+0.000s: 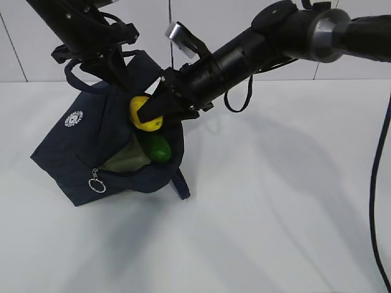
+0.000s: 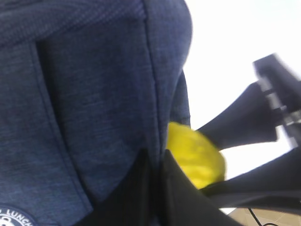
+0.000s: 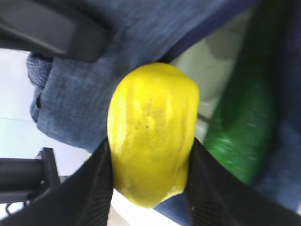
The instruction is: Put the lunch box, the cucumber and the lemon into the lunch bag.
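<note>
Right gripper [image 1: 148,113] clamped on the lemon [image 1: 146,113], jaws pinching its sides, long axis running across the fingers. Held right at the lunch bag [image 1: 91,146] mouth, above the cucumber [image 1: 159,148] already lying inside beside the pale green lunch box [image 1: 125,157] lid. Opening lies below and ahead of the jaws; probably a short push in, then release. Left gripper [image 1: 113,61] up at the bag's top edge, apparently holding the fabric open; jaws shut. Bag sits toward the table's left edge.

The exterior view looks down at a slant on the lunch bag [image 1: 104,146]. Both wrist views sit very close to its mouth, sharing the lemon [image 3: 153,134].
</note>
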Robot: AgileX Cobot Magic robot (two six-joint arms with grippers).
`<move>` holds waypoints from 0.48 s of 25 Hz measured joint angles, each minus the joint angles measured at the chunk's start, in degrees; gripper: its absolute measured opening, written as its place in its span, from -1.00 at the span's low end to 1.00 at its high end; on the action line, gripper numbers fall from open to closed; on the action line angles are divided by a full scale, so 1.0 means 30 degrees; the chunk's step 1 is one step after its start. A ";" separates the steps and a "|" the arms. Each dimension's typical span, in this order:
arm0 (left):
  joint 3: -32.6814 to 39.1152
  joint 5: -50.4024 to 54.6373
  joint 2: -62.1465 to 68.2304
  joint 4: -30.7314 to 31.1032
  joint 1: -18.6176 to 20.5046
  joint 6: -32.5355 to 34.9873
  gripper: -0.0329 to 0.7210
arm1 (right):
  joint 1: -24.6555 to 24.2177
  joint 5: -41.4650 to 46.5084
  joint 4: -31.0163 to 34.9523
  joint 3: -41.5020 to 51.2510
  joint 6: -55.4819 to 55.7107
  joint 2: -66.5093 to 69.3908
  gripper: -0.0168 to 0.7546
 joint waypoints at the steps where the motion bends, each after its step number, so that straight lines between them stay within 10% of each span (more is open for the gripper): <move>1: 0.0000 0.0000 0.0000 -0.0028 0.0000 0.0000 -0.93 | 0.0082 0.0000 0.0137 0.0000 0.0000 0.0185 -0.09; 12: 0.0000 0.0000 -0.0030 -0.0071 0.0000 -0.0035 -0.93 | 0.0091 0.0000 0.0657 0.0000 -0.0293 0.1294 0.09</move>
